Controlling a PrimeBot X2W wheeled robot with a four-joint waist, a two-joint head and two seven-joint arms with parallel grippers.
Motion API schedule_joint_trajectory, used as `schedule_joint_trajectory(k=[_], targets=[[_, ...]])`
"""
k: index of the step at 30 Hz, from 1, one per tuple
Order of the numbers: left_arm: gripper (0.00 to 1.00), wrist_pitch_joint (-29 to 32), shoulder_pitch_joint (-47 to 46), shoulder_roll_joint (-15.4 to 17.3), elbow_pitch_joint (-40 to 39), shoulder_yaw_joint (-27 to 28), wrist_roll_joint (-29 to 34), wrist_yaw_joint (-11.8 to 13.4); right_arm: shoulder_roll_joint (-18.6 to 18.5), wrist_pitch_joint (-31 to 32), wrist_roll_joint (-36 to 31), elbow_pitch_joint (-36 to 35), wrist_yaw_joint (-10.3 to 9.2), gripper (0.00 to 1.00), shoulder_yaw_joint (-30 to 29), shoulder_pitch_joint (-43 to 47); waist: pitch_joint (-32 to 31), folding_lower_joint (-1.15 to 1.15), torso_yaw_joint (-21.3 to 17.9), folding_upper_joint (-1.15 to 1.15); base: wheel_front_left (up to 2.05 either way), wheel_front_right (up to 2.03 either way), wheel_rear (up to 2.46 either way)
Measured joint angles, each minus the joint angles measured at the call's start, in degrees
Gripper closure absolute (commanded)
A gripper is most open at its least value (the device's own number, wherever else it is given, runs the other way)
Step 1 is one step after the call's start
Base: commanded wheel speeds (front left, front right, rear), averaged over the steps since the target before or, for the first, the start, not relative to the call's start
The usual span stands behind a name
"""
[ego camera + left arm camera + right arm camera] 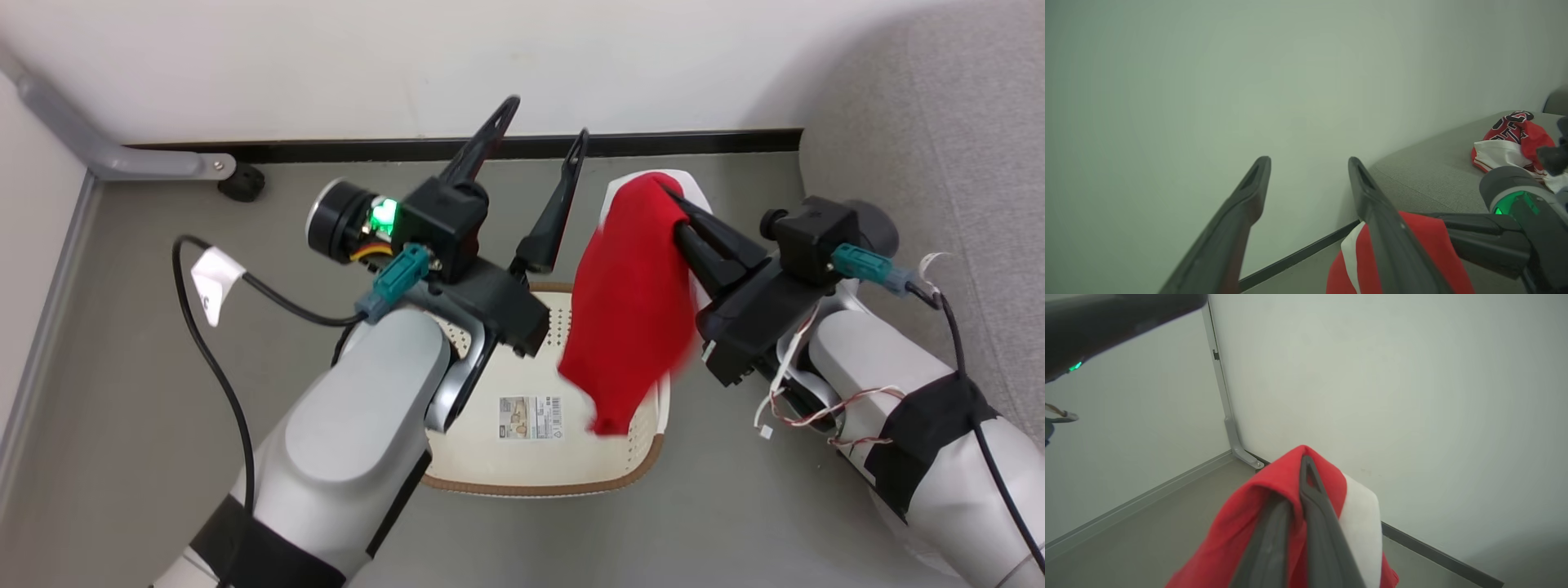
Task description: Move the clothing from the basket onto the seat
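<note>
Two garments noted. Red shorts (633,310) hung clamped in right tool (671,200), fingers together on cloth, above right side of basket (531,490). Jersey (1506,139) lay crumpled on seat (1433,175). Left tool (545,121) stood empty, fingers apart, over basket's far rim. Basket sat on grey floor (122,367), paper label (531,418) visible inside.

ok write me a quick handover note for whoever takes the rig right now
Left gripper: open, holding nothing, beside the shorts.
Right gripper: shut on the shorts, which hang lifted over the basket.
Done: jersey lies on the seat.
Left: carry the shorts over to the seat and release them.
</note>
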Motion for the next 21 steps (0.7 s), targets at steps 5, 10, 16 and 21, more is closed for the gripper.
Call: schedule_joint_trajectory(k=[5,10,16,21], targets=[[0.00,0.01,3.03,0.51,0.69,0.33,-0.20,-0.58,-0.70,-0.01,0.88,-0.68,-0.01,1.00,-1.31,0.01,-0.54,0.00,-1.40,0.00,0.00,0.00,0.00],[0.00,0.00,5.54,1.60,1.01,0.77,-0.26,-1.62,-0.91,0.00,1.38,-1.45,0.00,1.00,-2.24,0.03,-1.02,0.00,-3.17,0.00,0.00,0.00,0.00],[0.00,0.01,9.53,2.04,1.72,1.09,-0.68,-2.47,-0.98,0.00,2.02,-1.92,0.00,1.00,-3.12,0.19,-1.55,0.00,-5.99,0.00,0.00,0.00,0.00],[0.00,0.01,12.02,2.22,1.71,2.07,-0.70,-2.48,-1.14,0.00,2.16,-2.69,0.00,1.00,-3.47,0.96,-1.94,0.00,-8.85,0.00,0.00,0.00,0.00]])
